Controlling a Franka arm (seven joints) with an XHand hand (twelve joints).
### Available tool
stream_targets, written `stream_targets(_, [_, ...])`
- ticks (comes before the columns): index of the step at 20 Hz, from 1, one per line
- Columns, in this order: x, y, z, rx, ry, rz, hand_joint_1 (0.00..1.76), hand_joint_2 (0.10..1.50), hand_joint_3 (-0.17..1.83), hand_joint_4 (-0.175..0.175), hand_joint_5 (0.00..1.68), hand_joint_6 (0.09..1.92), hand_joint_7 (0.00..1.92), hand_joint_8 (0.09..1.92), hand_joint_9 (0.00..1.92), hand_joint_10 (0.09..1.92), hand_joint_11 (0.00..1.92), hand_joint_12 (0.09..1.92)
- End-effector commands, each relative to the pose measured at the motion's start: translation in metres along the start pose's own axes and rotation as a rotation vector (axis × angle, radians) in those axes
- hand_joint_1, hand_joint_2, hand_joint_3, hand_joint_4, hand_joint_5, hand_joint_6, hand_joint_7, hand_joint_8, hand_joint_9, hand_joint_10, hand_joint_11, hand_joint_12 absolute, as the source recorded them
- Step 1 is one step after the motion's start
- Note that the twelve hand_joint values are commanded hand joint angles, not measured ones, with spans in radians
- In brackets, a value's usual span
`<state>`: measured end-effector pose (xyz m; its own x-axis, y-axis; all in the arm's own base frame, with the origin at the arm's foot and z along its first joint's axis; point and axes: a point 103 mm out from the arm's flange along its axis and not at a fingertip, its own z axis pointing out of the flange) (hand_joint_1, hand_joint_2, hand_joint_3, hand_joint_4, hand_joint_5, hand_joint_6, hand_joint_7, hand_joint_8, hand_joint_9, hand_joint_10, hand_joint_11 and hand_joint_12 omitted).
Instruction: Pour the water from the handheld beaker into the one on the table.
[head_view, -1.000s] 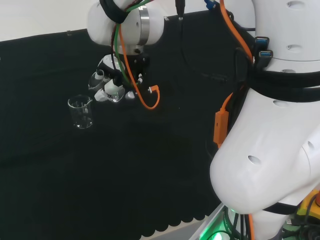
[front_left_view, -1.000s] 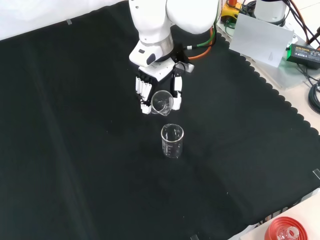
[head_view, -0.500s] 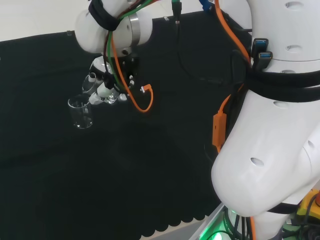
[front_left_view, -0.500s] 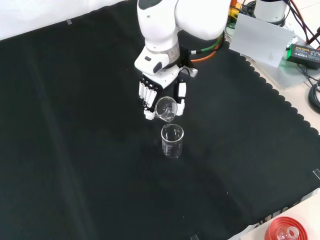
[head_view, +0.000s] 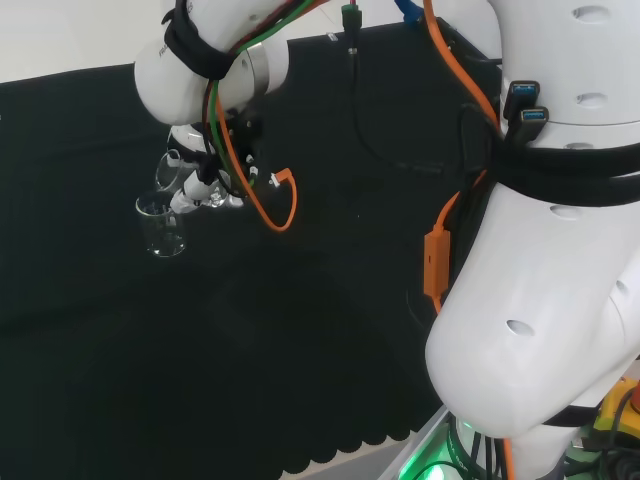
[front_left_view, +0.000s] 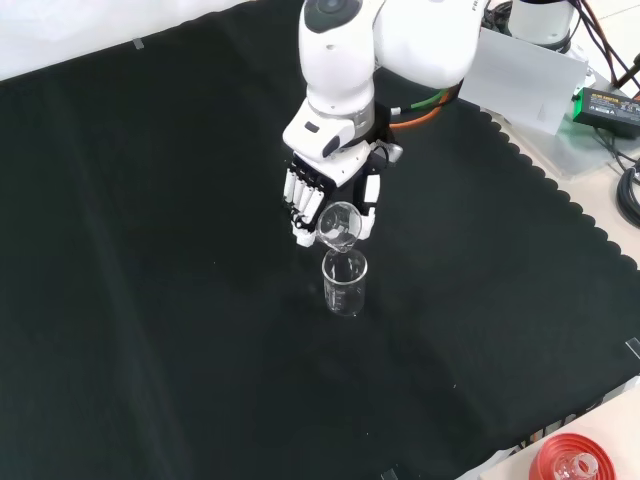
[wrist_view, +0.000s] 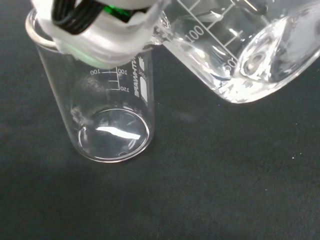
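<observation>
A clear glass beaker (front_left_view: 344, 284) stands upright on the black cloth (front_left_view: 150, 250); it shows too in the head view (head_view: 161, 226) and close up in the wrist view (wrist_view: 107, 115). My hand (front_left_view: 318, 188) hovers just behind and above it, shut on a second clear beaker (front_left_view: 338, 225). That held beaker is tipped, its lip right over the standing beaker's rim. In the wrist view the held beaker (wrist_view: 240, 50) has water pooled at its lower side. In the head view my hand (head_view: 195, 178) sits just above and to the right of the standing beaker.
The arm's white links (head_view: 560, 240) fill the head view's right side, with an orange cable (head_view: 270, 205) looping by the hand. In the front view a red ribbed ring (front_left_view: 575, 462) lies at the bottom right, off the cloth's scalloped edge.
My hand has carried the held beaker toward the standing one, leftward in the head view and nearer in the front view, until its lip is over the rim. The standing beaker has stayed put.
</observation>
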<state>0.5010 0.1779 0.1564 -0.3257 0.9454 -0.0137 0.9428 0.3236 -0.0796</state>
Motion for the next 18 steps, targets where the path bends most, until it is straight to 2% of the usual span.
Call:
stream_targets(1, [0.006, 0.001, 0.0001, 0.003, -0.052, -0.006, 1.3, 1.1, -0.17, -0.175, 1.16, 0.73, 1.21, 0.72, 1.33, 0.88, 1.07, 0.86])
stream_targets(18, [0.0013, 0.0067, -0.0084, 0.031, -0.168, 0.018, 1.3, 1.1, -0.17, -0.175, 1.16, 0.73, 1.21, 0.73, 1.33, 0.89, 1.07, 0.86])
